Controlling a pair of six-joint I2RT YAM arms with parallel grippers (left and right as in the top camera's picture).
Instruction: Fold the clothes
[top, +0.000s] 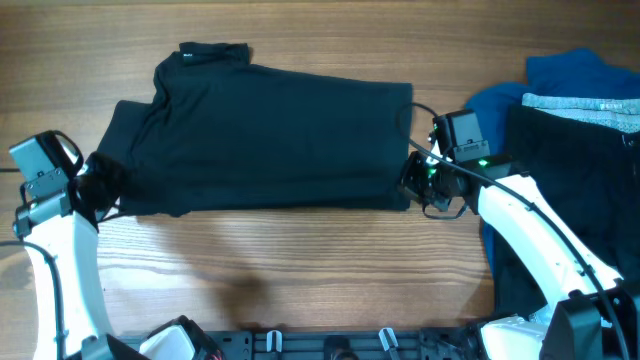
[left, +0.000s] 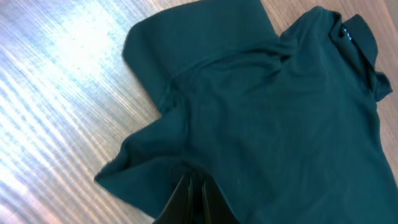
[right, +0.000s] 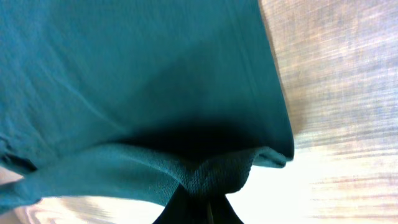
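Observation:
The clothes are one dark teal collared shirt (top: 270, 130) lying flat across the middle of the table, its collar (top: 213, 52) at the far left. My left gripper (top: 103, 186) is at the shirt's left edge, shut on a fold of fabric near the sleeve. In the left wrist view the fingers (left: 189, 198) pinch the shirt (left: 273, 124), with the sleeve and collar (left: 357, 37) beyond them. My right gripper (top: 411, 182) is shut on the shirt's near right corner. The right wrist view shows the hem (right: 224, 171) bunched between the fingertips (right: 186, 208).
A bright blue garment (top: 560, 75) and a black garment with a grey waistband (top: 580, 102) lie at the right edge, under and beside my right arm. Bare wooden table (top: 290, 270) runs along the near side of the shirt.

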